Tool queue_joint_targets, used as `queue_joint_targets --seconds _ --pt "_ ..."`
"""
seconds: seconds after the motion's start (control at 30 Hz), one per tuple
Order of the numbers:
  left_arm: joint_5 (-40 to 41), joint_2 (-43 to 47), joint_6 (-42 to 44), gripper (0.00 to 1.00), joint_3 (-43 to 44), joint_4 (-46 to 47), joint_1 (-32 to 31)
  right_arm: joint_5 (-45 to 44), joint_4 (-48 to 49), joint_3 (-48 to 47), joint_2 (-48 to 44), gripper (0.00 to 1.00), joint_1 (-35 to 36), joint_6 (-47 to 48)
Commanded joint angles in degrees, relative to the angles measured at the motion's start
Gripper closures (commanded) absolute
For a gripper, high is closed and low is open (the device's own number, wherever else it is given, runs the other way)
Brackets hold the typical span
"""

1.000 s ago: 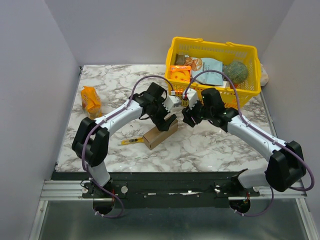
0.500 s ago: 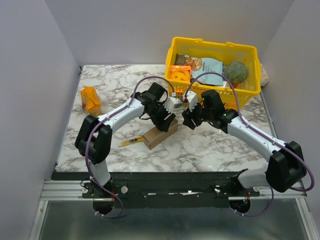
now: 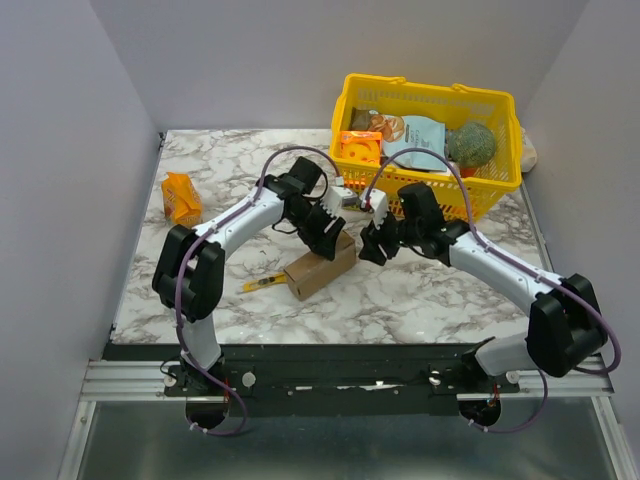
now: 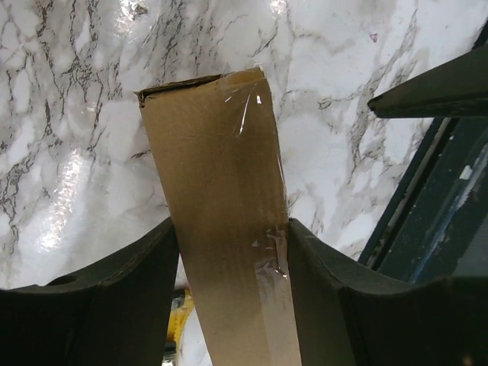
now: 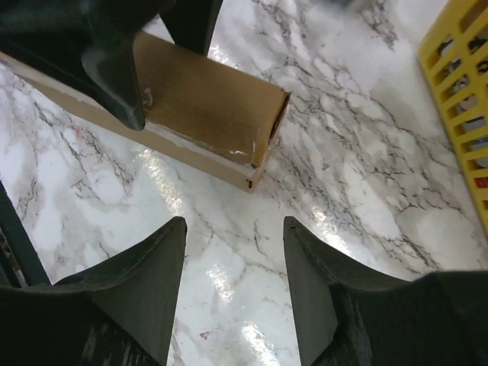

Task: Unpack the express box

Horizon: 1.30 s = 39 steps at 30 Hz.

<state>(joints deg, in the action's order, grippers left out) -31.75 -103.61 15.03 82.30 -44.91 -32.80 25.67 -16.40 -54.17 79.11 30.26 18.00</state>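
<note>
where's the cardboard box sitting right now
In the top view the express box lies on the marble table near its middle, slightly left, between the fingers of the left gripper, with the yellow basket behind it to the right.

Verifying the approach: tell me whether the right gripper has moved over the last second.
Yes. The right gripper has slid away from the yellow basket, toward the express box.

Plain brown cardboard express box (image 4: pixel 213 152), patched with clear glossy tape, sits between the matte black fingers (image 4: pixel 99 305) of the left gripper (image 4: pixel 231 229). Under both grippers lies a white marble tabletop (image 4: pixel 76 114) with grey veining. Beside the right gripper (image 5: pixel 235 223), on its right, is a bright yellow mesh basket (image 5: pixel 465 114). Well off to the left gripper's left is a small orange packet (image 3: pixel 181 200).
</note>
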Motion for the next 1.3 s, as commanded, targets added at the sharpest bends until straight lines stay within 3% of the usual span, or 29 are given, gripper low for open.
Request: queue_joint_targets --seconds 0.0,0.37,0.6,0.8,0.97,1.27 --pt "-11.22 -1.06 -4.47 0.43 2.95 -1.06 3.87 4.73 2.87 0.74 3.24 0.39 0.24 -0.25" --pt "-33.52 -2.47 -14.76 0.41 -1.79 5.96 8.1 0.62 5.94 -2.07 11.4 0.41 4.72 -2.18" --pt "-40.66 -2.56 -21.79 0.41 -6.18 10.88 10.21 -3.61 5.94 -5.06 16.68 0.41 5.33 -1.92" --pt "-45.59 -2.65 -23.2 0.42 -5.84 11.16 12.4 -4.22 6.03 -5.94 17.39 0.41 5.51 -1.3" --pt "-53.31 -3.7 -18.82 0.42 -3.64 3.26 14.16 -5.81 6.03 -5.86 17.57 0.41 5.6 -2.44" --pt "-54.74 1.48 -18.46 0.42 -8.47 2.8 17.85 -5.37 5.94 -6.3 18.89 0.4 5.6 -4.46"
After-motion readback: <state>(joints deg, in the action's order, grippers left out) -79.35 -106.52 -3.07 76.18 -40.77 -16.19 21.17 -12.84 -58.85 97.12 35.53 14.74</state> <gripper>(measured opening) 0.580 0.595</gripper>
